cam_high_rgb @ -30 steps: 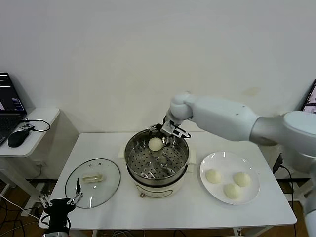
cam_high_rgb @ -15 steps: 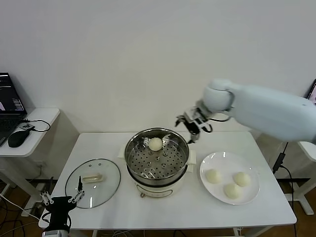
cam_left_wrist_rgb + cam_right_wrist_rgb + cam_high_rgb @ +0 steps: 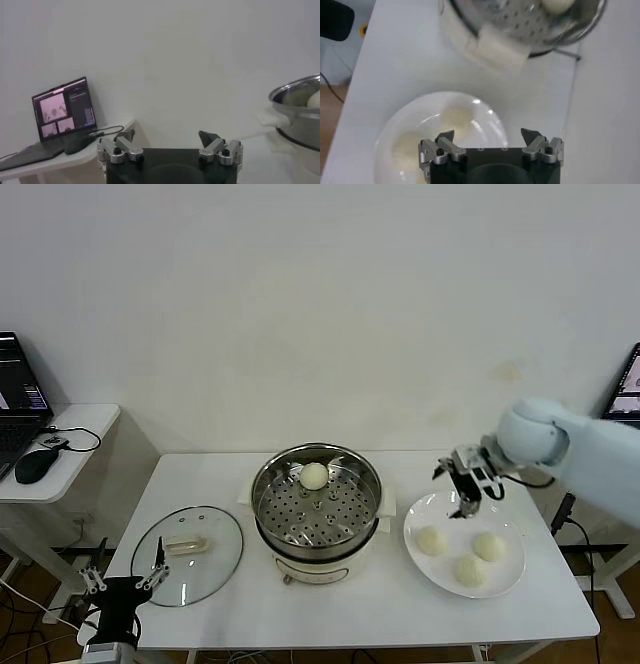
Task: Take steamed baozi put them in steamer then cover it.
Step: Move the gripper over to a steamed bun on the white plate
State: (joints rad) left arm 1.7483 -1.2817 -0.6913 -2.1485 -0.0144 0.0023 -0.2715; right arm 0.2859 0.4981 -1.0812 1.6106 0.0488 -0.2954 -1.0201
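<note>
Glass cover (image 3: 188,554) lies flat on the worktop (image 3: 380,614), left tool (image 3: 121,580) idle beside it, fingers apart. Three baozi (image 3: 471,569) sit on the plate (image 3: 505,589) — right tool (image 3: 462,484) spread empty above. One baozi (image 3: 314,475) rests in the steamer (image 3: 316,509).

The head camera is looking forward and down from well back, taking in the whole worktop (image 3: 330,604), the steamer (image 3: 317,502) at its middle and the plate (image 3: 465,542) toward its right edge. The left wrist camera is sitting low off the worktop's left edge, facing level across, catching the steamer's rim (image 3: 295,90) and a laptop (image 3: 64,107). The right wrist camera is hanging close above the plate (image 3: 390,130), looking down toward the steamer (image 3: 520,25), which all three views are sharing.
</note>
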